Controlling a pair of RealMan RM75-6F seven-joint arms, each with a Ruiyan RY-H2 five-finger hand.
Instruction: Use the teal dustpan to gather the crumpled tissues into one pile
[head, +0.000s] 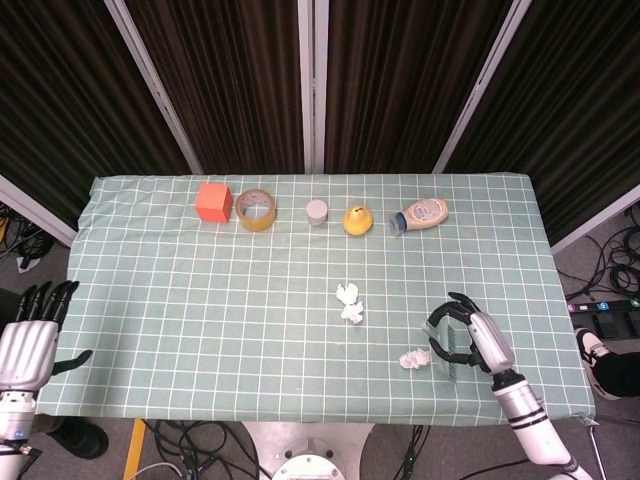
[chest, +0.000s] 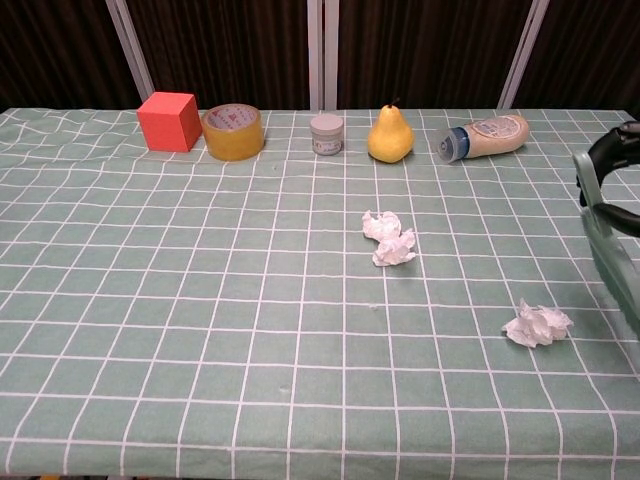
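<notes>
The teal dustpan (head: 452, 345) is sitting in the grip of the right hand (head: 478, 342), near the 5 o'clock edge of the tabletop (head: 180, 300). Its flat blade is hanging roughly on edge, tilted, with the lower edge pointing down toward the checked cloth. In the chest view only a strip of the dustpan (chest: 610, 245) is showing at the 3 o'clock border.

One crumpled tissue (head: 413, 358) is lying just beside the dustpan, at its 9 o'clock side. A second tissue clump (head: 350, 302), white and in two lobes, is lying near the tabletop centre, well apart from the first.
</notes>
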